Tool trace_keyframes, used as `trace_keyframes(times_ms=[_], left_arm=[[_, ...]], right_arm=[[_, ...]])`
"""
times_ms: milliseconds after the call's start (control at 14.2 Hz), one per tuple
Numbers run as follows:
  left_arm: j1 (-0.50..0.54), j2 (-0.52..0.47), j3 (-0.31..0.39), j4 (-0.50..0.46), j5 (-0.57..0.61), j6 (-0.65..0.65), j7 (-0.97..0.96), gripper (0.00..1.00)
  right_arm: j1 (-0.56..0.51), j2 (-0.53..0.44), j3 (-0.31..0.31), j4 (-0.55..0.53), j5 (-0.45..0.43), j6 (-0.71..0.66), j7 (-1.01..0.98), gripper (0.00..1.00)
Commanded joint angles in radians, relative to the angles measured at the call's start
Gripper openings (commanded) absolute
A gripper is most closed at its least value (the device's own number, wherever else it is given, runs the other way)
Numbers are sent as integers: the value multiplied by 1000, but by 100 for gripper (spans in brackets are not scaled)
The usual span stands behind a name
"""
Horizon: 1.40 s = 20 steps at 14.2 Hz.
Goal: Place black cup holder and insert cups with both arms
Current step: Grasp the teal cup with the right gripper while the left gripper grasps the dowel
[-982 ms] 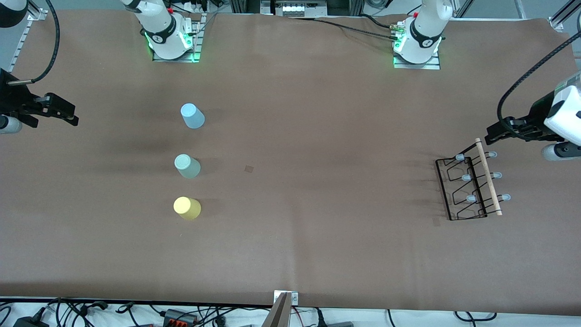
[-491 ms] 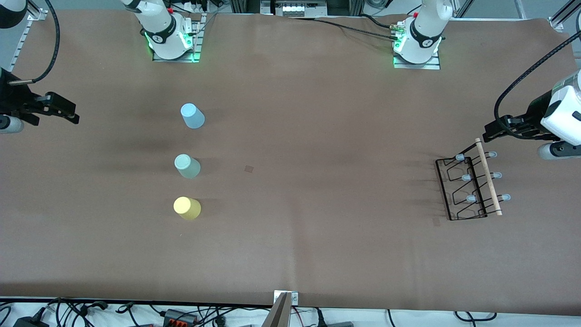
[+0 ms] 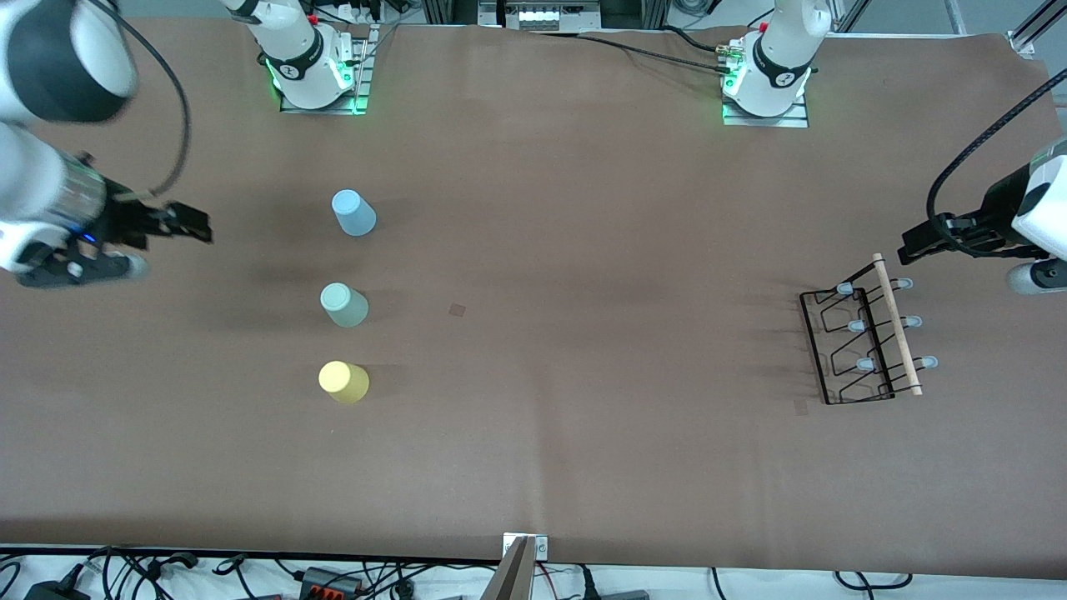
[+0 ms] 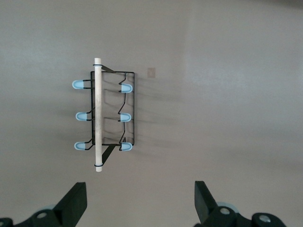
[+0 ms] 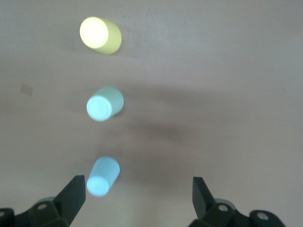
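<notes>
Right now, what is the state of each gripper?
Left gripper: open, empty, above the black wire cup holder.
Right gripper: open, empty, high above the table.

A robotics laboratory is indicated: two arm bases (image 3: 315, 71) are bolted to a brown-covered worktop (image 3: 533, 467), aluminium framing (image 3: 1027, 40) is fitted, and loose cables (image 3: 150, 571) are strewn along the near edge.

No readable text, label, brand, number or sign anywhere. Round dark emblems on both arm bases (image 3: 315, 62) too small to make out. Cups (image 3: 343, 304), holder (image 3: 863, 342), table (image 3: 583, 458) all unmarked.
</notes>
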Motion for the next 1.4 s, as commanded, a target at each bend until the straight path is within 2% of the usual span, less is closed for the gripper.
trace_keyframes(times_ms=[0,211,281,421,702,912,982,1193,1333], left_arm=[[41,26,5,7,-9,-22,-5,100],[136,56,5,-93,-6,50,15,100],[160,54,5,-134,-6,114,23,100],[200,50,5,-248,2,267,32,100],[201,56,-8,-427,2,527,37,100],[212,86,-11,-497,0,639,175,96],[212,94,-12,-497,-1,639,173,88],[206,131,-14,-497,-1,656,175,54],[204,149,-15,-497,-4,679,175,39]], right_arm=[[38,-29,-2,-169,11,181,74,100],[61,-19,-2,-301,11,398,130,100],[71,-18,-2,-349,11,486,135,100],[81,14,-1,-384,11,576,188,100],[144,65,-2,-430,11,718,267,100],[172,108,-2,-513,11,902,267,100],[175,125,-2,-527,11,941,267,100],[196,149,-2,-542,11,989,267,100],[196,159,-2,-551,11,1006,267,100]])
